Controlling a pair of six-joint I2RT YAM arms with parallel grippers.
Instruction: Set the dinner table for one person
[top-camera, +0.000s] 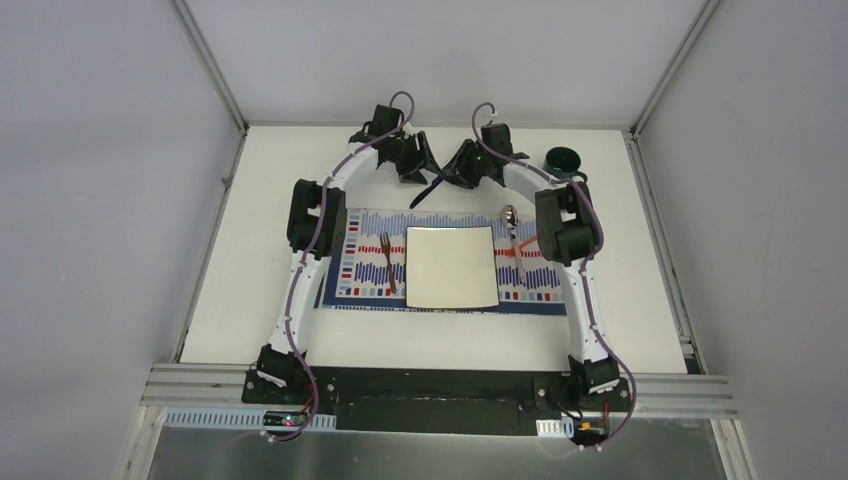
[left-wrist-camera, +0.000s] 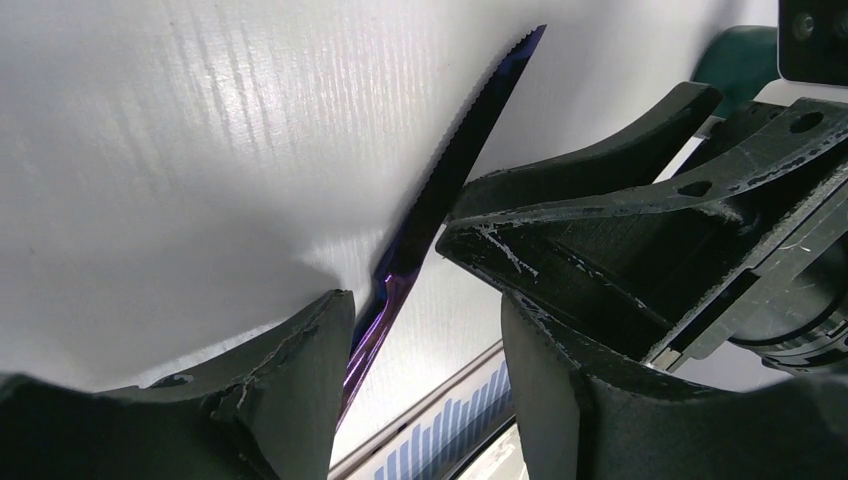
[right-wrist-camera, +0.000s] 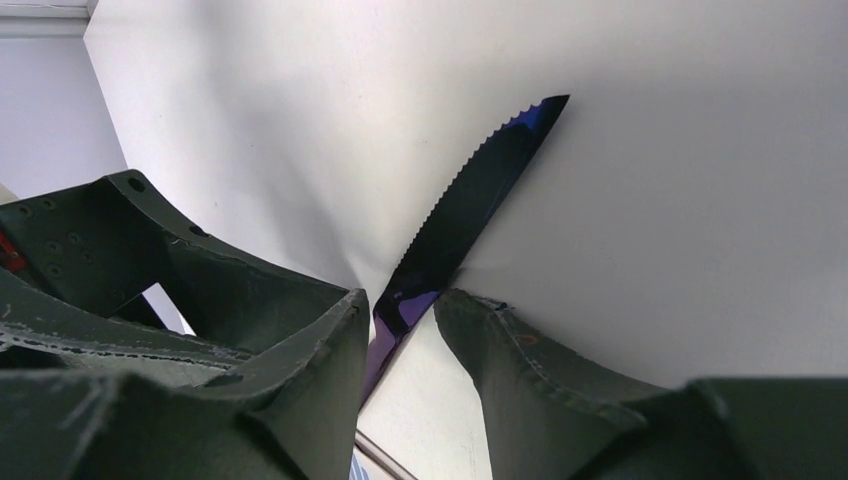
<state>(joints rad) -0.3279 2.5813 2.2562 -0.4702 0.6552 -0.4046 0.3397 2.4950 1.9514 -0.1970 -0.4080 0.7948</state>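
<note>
On the table (top-camera: 250, 300), mat (top-camera: 362, 285), plate (top-camera: 452, 266), fork (top-camera: 388, 262) and spoon (top-camera: 514, 245) lay nearest. Beyond, the left gripper (left-wrist-camera: 425, 305) stood half-open, empty, astride the knife (right-wrist-camera: 470, 190); whether the right gripper's (right-wrist-camera: 400, 297) fingers (right-wrist-camera: 300, 335) pinched it I couldn't tell. It next needed laying beside the plate.

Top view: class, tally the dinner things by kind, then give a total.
Placemat: 1
Plate: 1
Fork: 1
Spoon: 1
Knife: 1
Cup: 1
Total: 6
</note>
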